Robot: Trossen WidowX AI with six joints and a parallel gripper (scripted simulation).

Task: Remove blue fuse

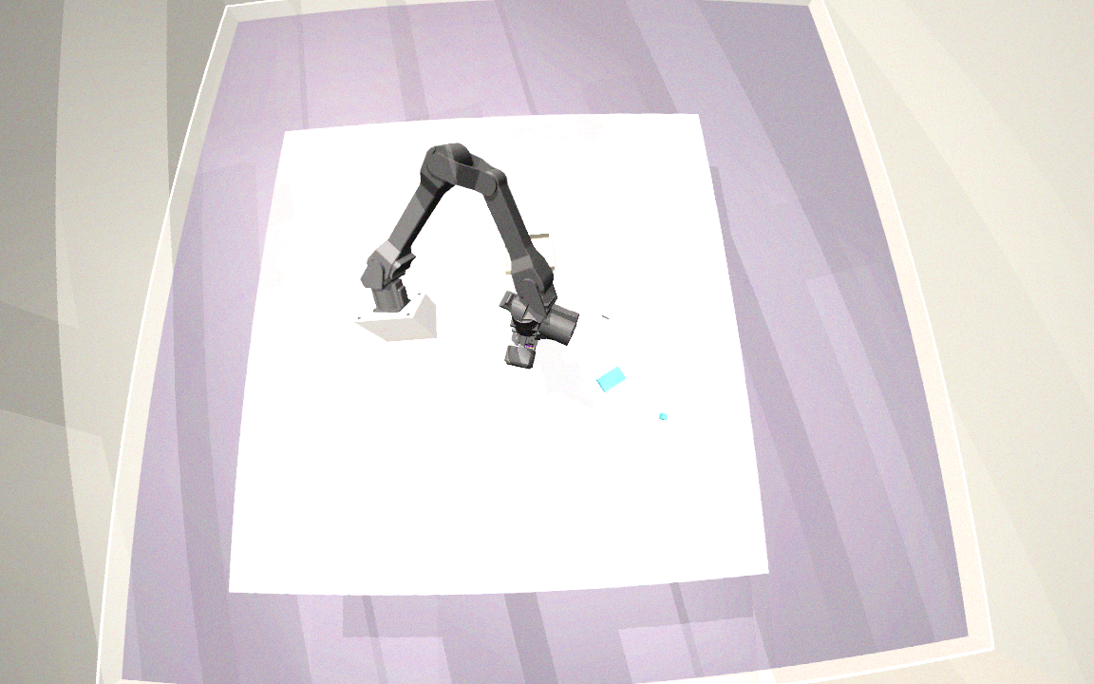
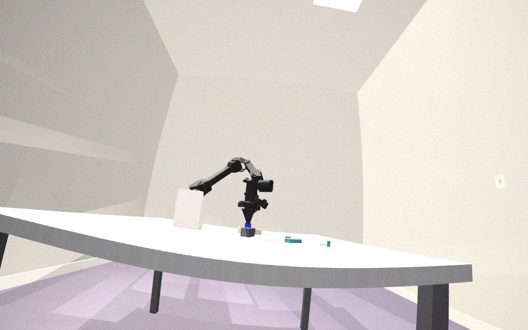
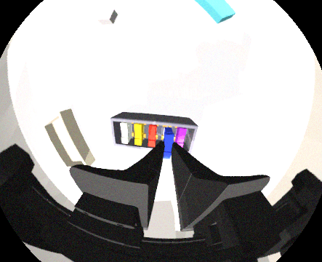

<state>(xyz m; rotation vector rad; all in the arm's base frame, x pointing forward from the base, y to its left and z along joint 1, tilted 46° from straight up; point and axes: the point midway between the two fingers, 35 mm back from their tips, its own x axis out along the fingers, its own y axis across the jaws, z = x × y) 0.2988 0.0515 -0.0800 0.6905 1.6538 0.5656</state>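
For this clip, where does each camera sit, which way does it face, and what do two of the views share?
Top: overhead, looking straight down on the white table; the whole arm shows.
Exterior: low, off the table's edge, looking up and across; the arm shows side-on.
Wrist: on the hand, looking down past both fingers at the fuse block.
Shared: exterior and wrist both show the blue fuse in the hand, and all three show the turquoise block.
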